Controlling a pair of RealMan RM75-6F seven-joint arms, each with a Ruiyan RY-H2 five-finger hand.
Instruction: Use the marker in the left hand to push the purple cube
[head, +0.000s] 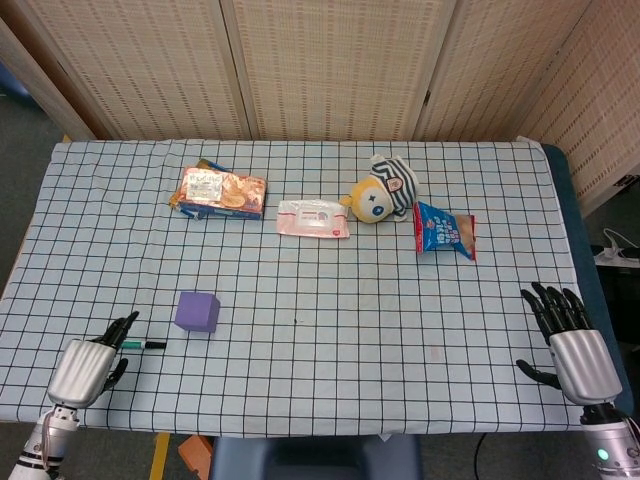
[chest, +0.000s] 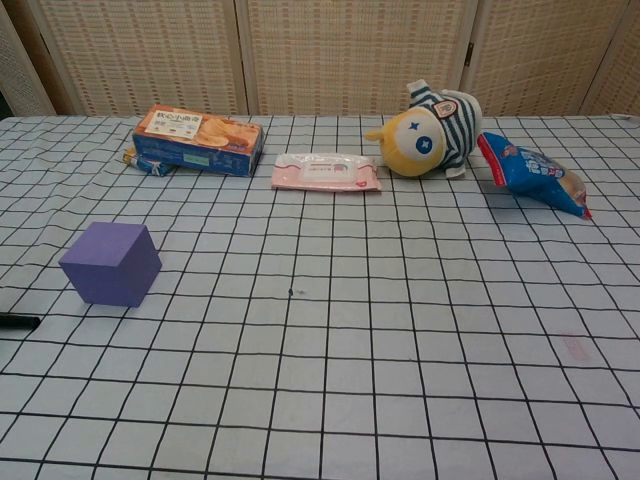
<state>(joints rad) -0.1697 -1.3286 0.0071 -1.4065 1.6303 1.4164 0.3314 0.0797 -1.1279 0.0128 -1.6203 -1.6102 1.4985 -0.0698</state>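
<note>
The purple cube (head: 197, 311) (chest: 110, 263) stands on the checked cloth at the front left. A short way to its left lies the marker (head: 148, 345), flat on the cloth with its black end pointing at the cube. Only that black end (chest: 18, 321) shows at the left edge of the chest view. My left hand (head: 88, 365) hovers over the table's front left part with its fingers partly open. Its fingertips (head: 124, 326) reach over the marker's green end and partly hide it; no grip shows. My right hand (head: 572, 345) is open at the front right edge, holding nothing.
Along the far side lie a biscuit box (head: 222, 192), a pink wipes pack (head: 313, 218), a striped plush toy (head: 384, 190) and a blue snack bag (head: 444, 230). The table's front edge (head: 300, 430) runs just below both hands.
</note>
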